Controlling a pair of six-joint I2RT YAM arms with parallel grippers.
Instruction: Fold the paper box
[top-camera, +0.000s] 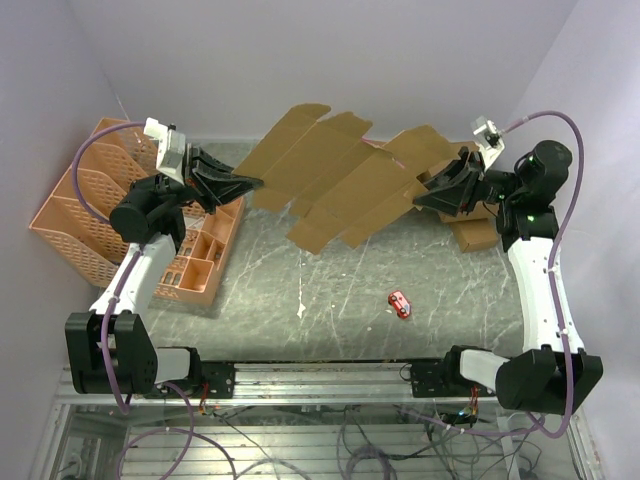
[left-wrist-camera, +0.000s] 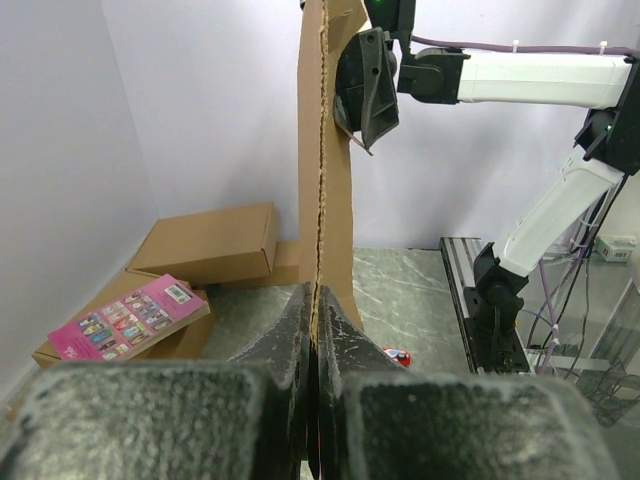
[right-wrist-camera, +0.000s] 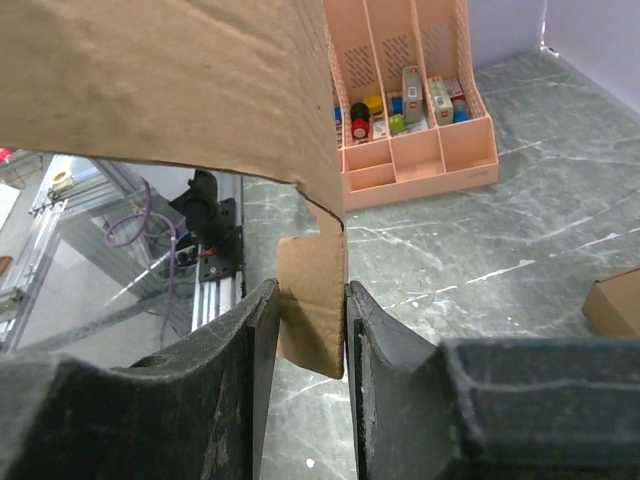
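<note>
The paper box (top-camera: 330, 185) is a flat brown die-cut sheet with many flaps, held in the air across the back of the table. My left gripper (top-camera: 255, 183) is shut on its left edge. In the left wrist view the sheet (left-wrist-camera: 325, 150) rises edge-on from my pinched left gripper (left-wrist-camera: 315, 300). My right gripper (top-camera: 418, 200) is at the sheet's right end. In the right wrist view a small flap (right-wrist-camera: 318, 270) hangs between the fingers of my right gripper (right-wrist-camera: 310, 290). The flap lies against the right finger, with a gap to the left one.
A peach desk organizer (top-camera: 120, 210) with small items stands at the back left. Larger brown boxes (left-wrist-camera: 210, 240), one bearing a pink booklet (left-wrist-camera: 125, 315), sit at the back right. A red toy car (top-camera: 400, 302) lies on the marbled tabletop. A small brown box (right-wrist-camera: 615, 300) is nearby.
</note>
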